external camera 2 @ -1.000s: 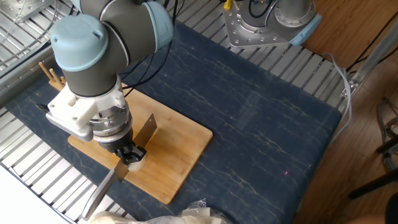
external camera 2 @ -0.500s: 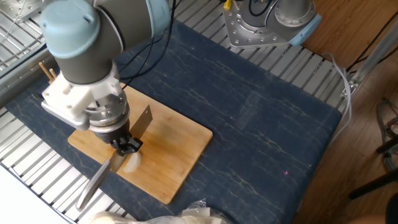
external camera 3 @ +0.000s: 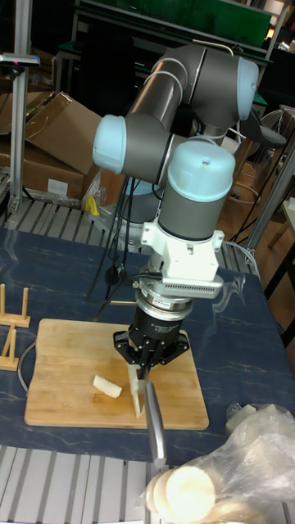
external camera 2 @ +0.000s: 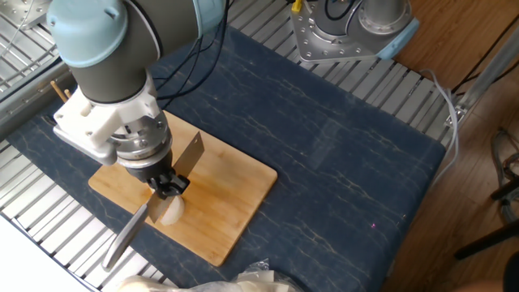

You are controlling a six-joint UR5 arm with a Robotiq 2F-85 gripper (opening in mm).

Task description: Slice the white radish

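Note:
My gripper (external camera 2: 167, 187) is shut on a knife over the wooden board (external camera 2: 231, 191). The knife's blade (external camera 2: 190, 157) points up and to the right, and its grey handle (external camera 2: 126, 237) runs down-left past the board's front edge. A pale chunk of white radish (external camera 2: 171, 213) lies on the board just under the gripper, right beside the knife. In the tall fixed view the gripper (external camera 3: 146, 359) hangs over the board (external camera 3: 57, 348). A cream radish piece (external camera 3: 106, 386) lies left of the knife handle (external camera 3: 156, 432).
A small wooden rack (external camera 2: 69, 97) stands at the board's far left end. A crinkled plastic bag (external camera 3: 246, 458) with round pale slices sits at the table's front edge. The arm's silver base (external camera 2: 349, 32) is at the back. Cables (external camera 2: 190, 77) trail behind the arm.
The arm rose and shifted left from a second ago, then eased slightly right. The knife stayed in the gripper and the radish stayed on the board.

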